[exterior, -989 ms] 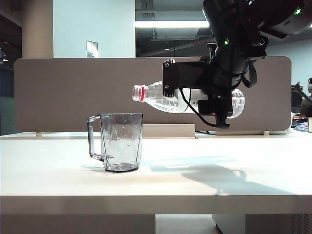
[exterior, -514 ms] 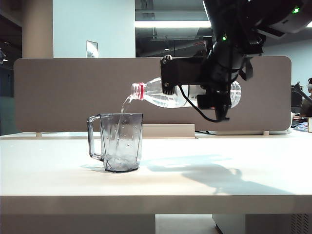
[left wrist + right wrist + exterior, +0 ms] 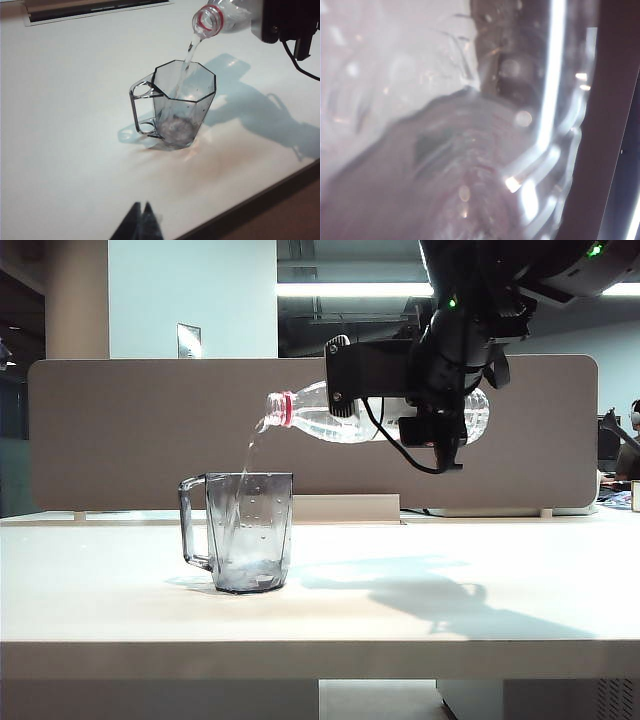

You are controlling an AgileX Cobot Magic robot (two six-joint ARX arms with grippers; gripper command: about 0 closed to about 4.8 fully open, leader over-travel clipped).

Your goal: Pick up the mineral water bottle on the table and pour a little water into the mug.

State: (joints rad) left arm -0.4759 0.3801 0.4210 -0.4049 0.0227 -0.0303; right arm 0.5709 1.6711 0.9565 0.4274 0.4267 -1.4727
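Water (image 3: 250, 465) is streaming from the mineral water bottle (image 3: 320, 422) into the mug (image 3: 250, 532) on the counter (image 3: 400, 610). My right pincer (image 3: 440, 415) grips it nearly level, mouth above the mug; left pincer (image 3: 141, 220), closed, idles nearby.

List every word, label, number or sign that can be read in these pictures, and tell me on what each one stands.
No text can be read.
Wall sign: too small to read.
Mineral water bottle, held tilted by the right gripper over the mug: its label is hidden.
Left gripper: no marking.
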